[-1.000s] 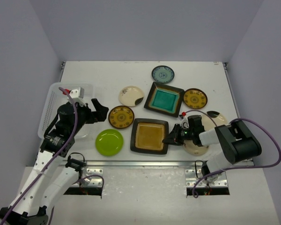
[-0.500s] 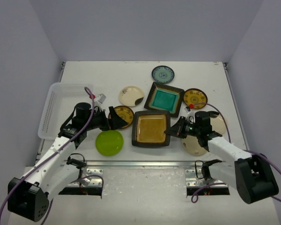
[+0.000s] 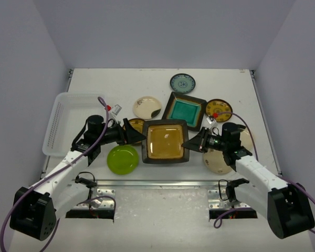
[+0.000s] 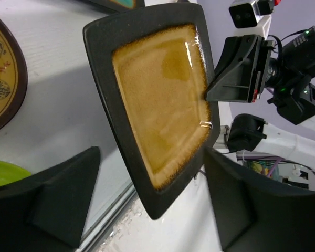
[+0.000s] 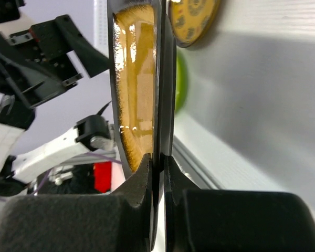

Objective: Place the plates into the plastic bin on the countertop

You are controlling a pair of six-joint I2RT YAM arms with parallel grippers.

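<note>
Clearly, the large amber square ceramic plate with the dark rim [image 3: 164, 140] was off the matte white countertop [image 3: 121, 84], tilted, with its glazed face turned up toward the overhead camera. The right gripper [image 3: 191, 144] was clamped on the middle of its right rim. In the right wrist view the plate [image 5: 139, 79] stood edge-on, and the two black fingers [image 5: 142, 178] pinched the rim with no gap.

The left gripper [image 3: 134, 134] was at the plate's opposite, left side with its jaws spread wide. In the left wrist view one finger [image 4: 58, 199] and the other [image 4: 252, 210] stood on either side of the plate's near corner [image 4: 160, 105]. Whether either touched it could not be told.

The translucent white plastic bin with slotted sides [image 3: 52, 128] sat at the left of the countertop, well apart from the held plate. The teal square plate [image 3: 185, 111] lay just behind the amber one, and the lime green round plate [image 3: 122, 159] lay near its left front. A brown-yellow patterned round plate [image 3: 219, 109] lay beside the teal one. A blue patterned round plate [image 3: 182, 83] lay farther back.
</note>
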